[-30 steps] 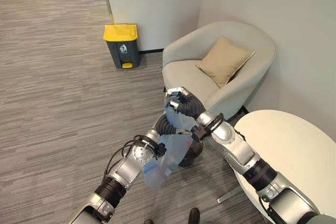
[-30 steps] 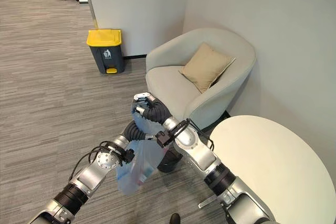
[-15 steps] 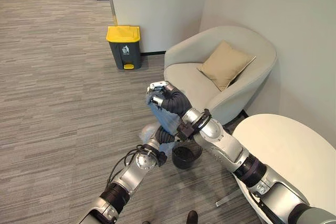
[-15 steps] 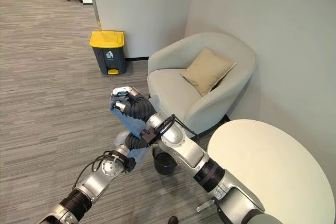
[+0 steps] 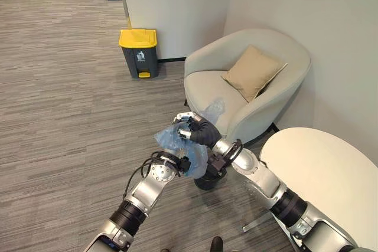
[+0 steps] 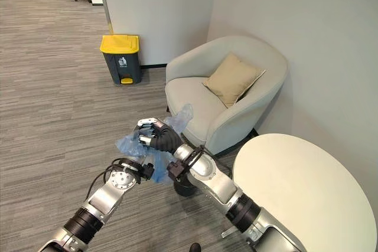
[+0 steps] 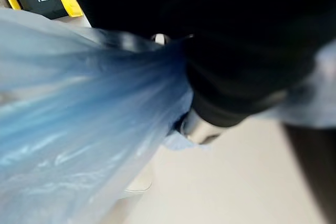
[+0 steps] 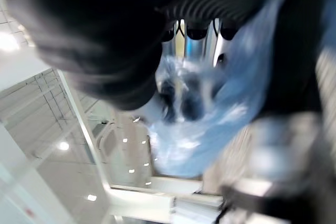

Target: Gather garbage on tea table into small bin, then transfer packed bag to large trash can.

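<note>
A light blue see-through garbage bag [image 5: 172,141] is bunched up in the air between my two hands, and one loose end [image 5: 213,110] sticks up toward the armchair. My right hand [image 5: 195,131] is curled over the top of the bag. My left hand [image 5: 181,164] sits just below it, shut on the gathered plastic [image 7: 131,72] that pulls tight from it. The small black bin [image 5: 207,180] stands on the floor right under the hands. The large grey trash can with a yellow lid [image 5: 138,52] stands by the wall, far ahead to the left.
A beige armchair [image 5: 275,51] with a tan cushion [image 5: 253,70] stands against the wall behind the hands. The round white tea table [image 5: 331,175] is at my right. Grey carpet [image 5: 65,104] stretches to the left toward the trash can.
My right hand has shifted a little at about the same height and is just above my left hand. The bag, stretched tall before, is now crumpled between them.
</note>
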